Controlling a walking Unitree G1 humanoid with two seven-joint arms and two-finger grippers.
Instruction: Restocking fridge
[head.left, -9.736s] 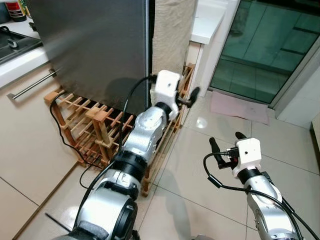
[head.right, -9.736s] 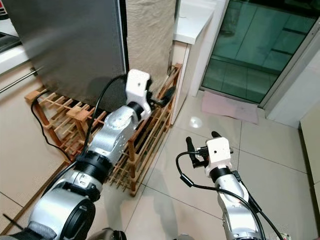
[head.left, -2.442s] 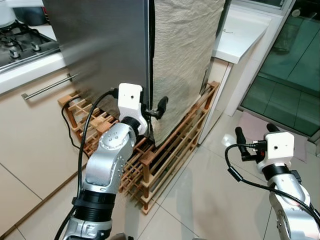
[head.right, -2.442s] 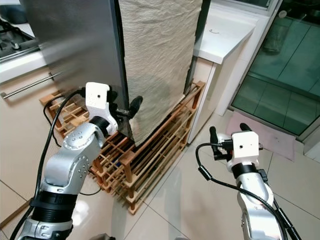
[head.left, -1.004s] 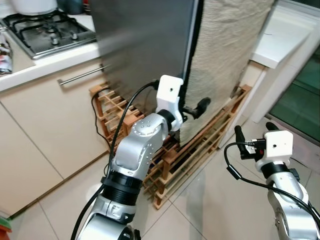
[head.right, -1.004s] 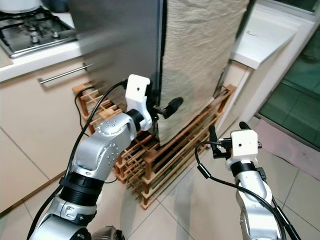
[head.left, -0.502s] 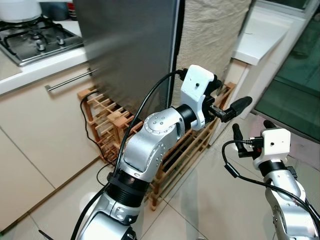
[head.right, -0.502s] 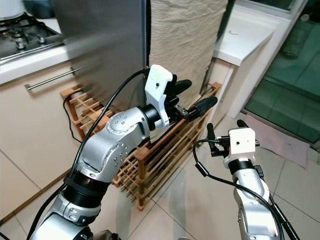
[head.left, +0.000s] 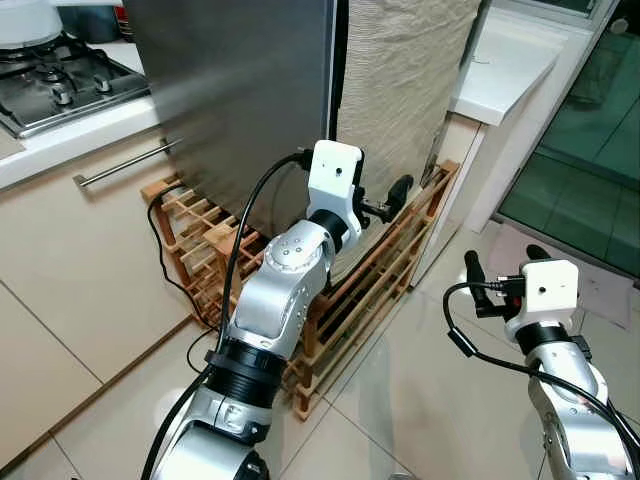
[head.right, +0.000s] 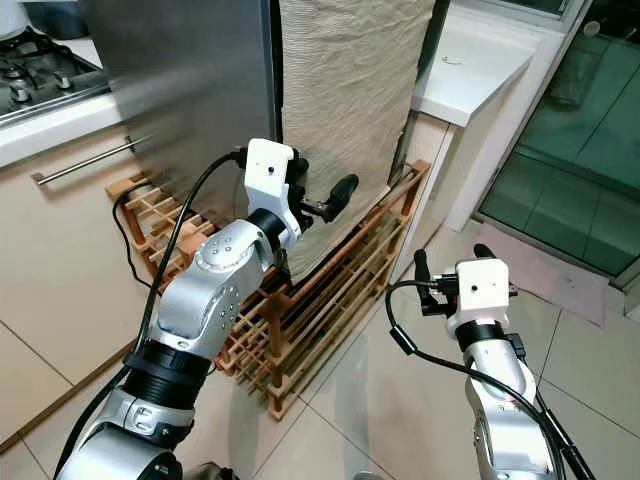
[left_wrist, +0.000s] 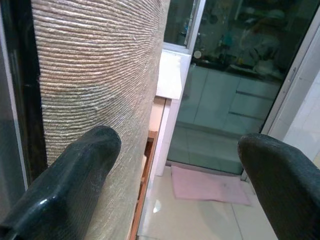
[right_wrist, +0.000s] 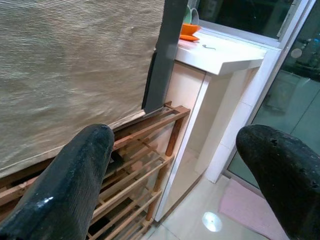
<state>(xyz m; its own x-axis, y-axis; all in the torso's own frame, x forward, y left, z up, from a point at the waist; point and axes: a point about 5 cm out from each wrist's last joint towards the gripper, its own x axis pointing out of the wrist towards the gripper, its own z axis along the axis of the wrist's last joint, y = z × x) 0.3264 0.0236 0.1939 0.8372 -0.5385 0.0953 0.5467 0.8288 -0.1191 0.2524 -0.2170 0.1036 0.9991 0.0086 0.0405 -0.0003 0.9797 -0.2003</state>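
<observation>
The fridge (head.left: 250, 90) stands in the upper middle of the frame, its steel door (head.left: 230, 110) closed, with a beige woven cloth (head.left: 400, 90) hanging down its side. Beneath and beside it sits a wooden rack (head.left: 370, 290) on the tiled floor (head.left: 420, 400). The left gripper (head.left: 385, 200) is raised at the door's edge, near the cloth, its fingers (left_wrist: 75, 175) released and spread apart, grasping nothing. The right gripper (head.left: 500, 280) hovers lower right above the floor, well apart from the fridge, its fingers (right_wrist: 75, 170) also spread and empty. A white surface (head.left: 505, 70) juts out at upper right; a hob (head.left: 60, 85) lies at upper left.
</observation>
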